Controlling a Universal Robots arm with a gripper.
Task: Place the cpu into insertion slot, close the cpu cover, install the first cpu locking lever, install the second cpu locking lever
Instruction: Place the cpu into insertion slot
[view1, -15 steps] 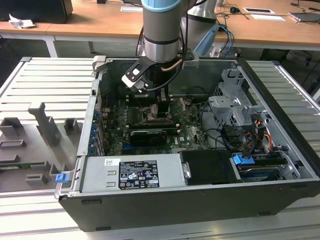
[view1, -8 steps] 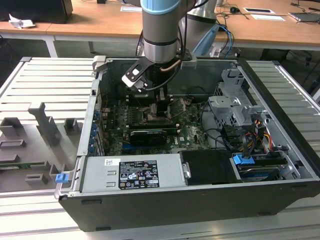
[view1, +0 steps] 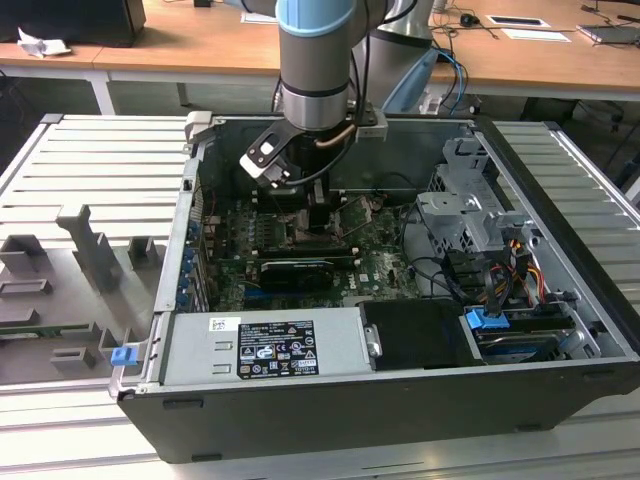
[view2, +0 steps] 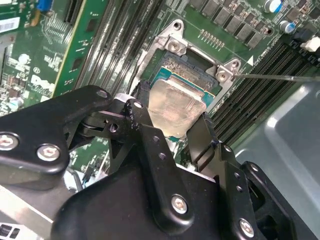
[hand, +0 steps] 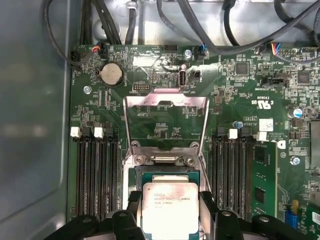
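The gripper (hand: 170, 206) is nearest the lens in both wrist views, with its black linkages across the foreground. Its fingers (hand: 207, 201) are set narrow and clamp the chip (hand: 170, 212) by two opposite edges, silver top facing up.

In the first wrist view, one bank of long black memory slots (hand: 95, 175) lies outside one finger. The chip sits between the fingers, and another bank lies outside the other finger.

The socket (hand: 168, 173) lies directly under the chip, and its dark rim shows just beyond the fingertips. Whether the chip is fully seated cannot be determined. The cover (hand: 165, 102) stands swung open, hinged at the socket edge beyond the fingertips, and the green board shows through its window. A coin battery (hand: 111, 74) lies beyond the cover.

In the second wrist view, a thin metal rod (view2: 280, 77) runs outward from a socket corner beyond the fingertips.

In the exterior view, a grey slatted table (view1: 60, 180) is at the exterior view's left. The arm (view1: 315, 60) reaches down into the open computer case (view1: 300, 430). A drive cage (view1: 470, 210) stands to the exterior view's right of the fingers.
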